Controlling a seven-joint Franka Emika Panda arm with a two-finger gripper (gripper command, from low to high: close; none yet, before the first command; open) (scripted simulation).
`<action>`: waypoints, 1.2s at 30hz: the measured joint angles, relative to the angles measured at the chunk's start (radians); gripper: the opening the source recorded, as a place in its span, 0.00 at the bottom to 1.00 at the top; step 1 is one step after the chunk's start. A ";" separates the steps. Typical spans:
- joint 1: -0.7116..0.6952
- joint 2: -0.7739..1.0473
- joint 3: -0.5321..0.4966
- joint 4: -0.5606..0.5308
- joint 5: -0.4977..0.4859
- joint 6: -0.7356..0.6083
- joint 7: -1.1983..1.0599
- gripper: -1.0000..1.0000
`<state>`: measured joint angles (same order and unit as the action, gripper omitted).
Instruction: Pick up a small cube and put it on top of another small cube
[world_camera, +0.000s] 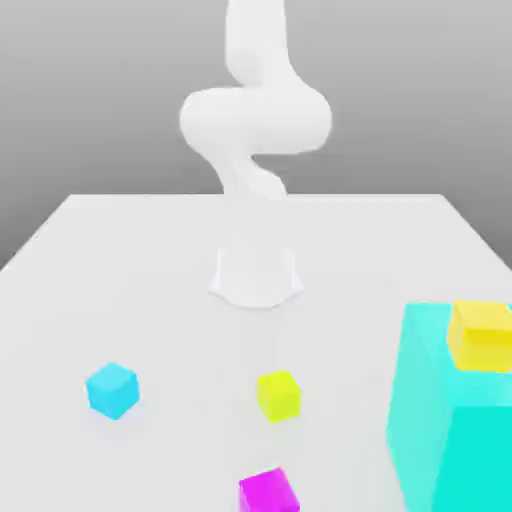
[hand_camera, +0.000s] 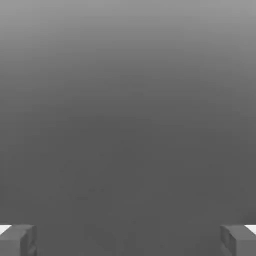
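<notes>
- Exterior view, upper centre of the frame: the white Franka arm rises from its round base at mid-frame on the white table.
- A small cyan cube sits on the table at lower left of the frame.
- A small yellow-green cube lies just below centre, well apart from the cyan one.
- A small magenta cube sits at the bottom edge, near the yellow-green cube and slightly to the exterior view's left of it.
- A large turquoise block fills the lower right corner, cut off by the frame edge.
- A small yellow cube rests on top of the turquoise block, touching its upper face.
- Hand view: the gripper has its two grey fingertips spread wide at opposite lower corners, with plain grey background between them and nothing held.
</notes>
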<state>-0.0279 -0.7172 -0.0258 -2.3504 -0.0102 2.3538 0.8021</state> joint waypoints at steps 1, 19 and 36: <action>-0.013 0.041 -0.013 -0.024 -0.005 0.026 0.001 0.50; -0.234 0.703 -0.250 -0.410 0.029 0.449 -0.065 0.50; -0.393 0.986 -0.078 -0.401 0.221 0.662 -0.210 0.00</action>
<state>-0.4213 0.2685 -0.1037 -2.7513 0.2108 3.0156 0.5918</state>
